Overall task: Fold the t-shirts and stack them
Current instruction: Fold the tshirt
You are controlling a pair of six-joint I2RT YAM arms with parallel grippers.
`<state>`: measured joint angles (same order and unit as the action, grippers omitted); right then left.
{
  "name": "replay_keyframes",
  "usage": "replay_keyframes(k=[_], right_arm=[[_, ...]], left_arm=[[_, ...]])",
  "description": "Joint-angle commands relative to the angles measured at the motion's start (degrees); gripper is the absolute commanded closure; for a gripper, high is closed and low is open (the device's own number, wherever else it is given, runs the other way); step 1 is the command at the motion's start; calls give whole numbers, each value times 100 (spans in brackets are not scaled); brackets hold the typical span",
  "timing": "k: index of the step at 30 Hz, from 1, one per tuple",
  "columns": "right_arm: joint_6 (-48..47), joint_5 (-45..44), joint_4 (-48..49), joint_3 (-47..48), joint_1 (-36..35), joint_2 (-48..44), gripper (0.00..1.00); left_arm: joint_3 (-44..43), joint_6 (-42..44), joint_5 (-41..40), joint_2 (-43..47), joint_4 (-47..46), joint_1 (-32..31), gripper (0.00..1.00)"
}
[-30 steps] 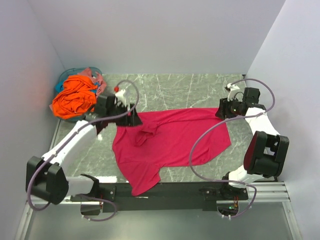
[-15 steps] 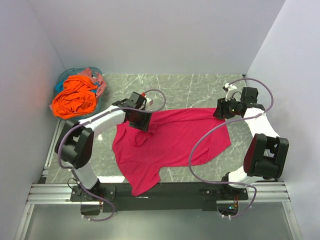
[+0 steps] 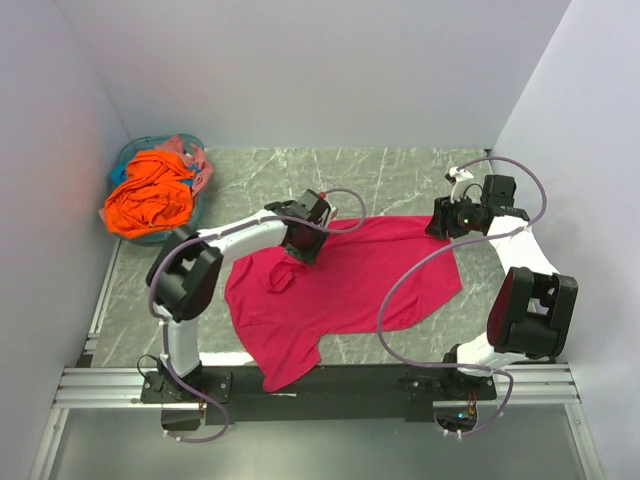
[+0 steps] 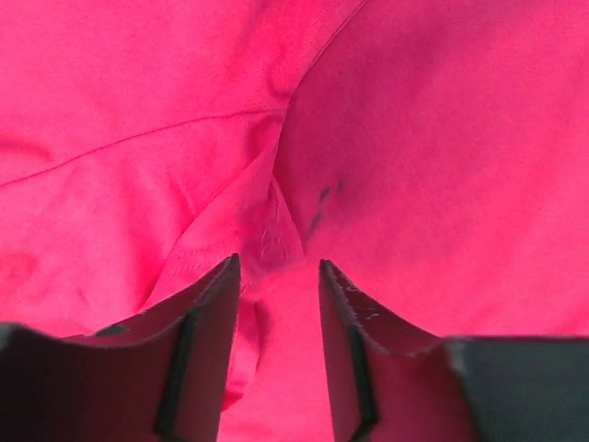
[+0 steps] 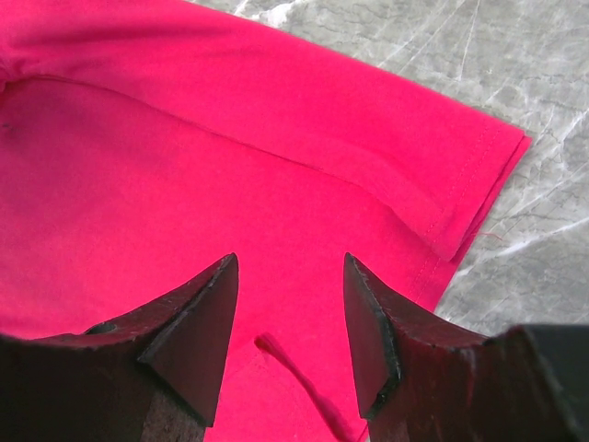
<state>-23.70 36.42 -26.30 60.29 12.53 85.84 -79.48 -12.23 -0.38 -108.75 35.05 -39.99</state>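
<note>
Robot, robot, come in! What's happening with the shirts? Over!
Left claw open, low over a wrinkle in the crimson shirt. Right claw open above its far right corner. Shirt spread out, not yet folded. Orange shirt off in the basket, nothing blocking.

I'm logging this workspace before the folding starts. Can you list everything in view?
crimson t-shirt: one, crimson-pink, spread on the table's middle
orange t-shirt: one, bright orange, heaped in the basket
salmon t-shirt: one, pale salmon-pink, in the basket behind the orange one, mostly hidden
basket: one, teal, far left corner
table: one, grey-green marbled
left arm: one, white and black, reaching over the crimson t-shirt
left fingers: two, dark, apart astride a fold of it
right arm: one, white and black, at the right
right fingers: two, dark, apart over the crimson t-shirt's far right corner
</note>
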Motion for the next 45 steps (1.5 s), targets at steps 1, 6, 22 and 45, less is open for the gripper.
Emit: replay_keyframes(k=[1,6,22,45], right_arm=[[-55,110,38,-53,30,-85,43],[-55,110,46,-70,21,-94,43],[-38,181,11,-53,56,-129,43],[-91,137,-24,-18,56,-50,43]], left_arm=[[-313,-183,-559,-234,257,-158,58],[-524,-262,-919,-419,389,-325,62],[-709,-376,-991,-464,442,-607,99],[-622,-877,-1155,186,-85,-757,39]])
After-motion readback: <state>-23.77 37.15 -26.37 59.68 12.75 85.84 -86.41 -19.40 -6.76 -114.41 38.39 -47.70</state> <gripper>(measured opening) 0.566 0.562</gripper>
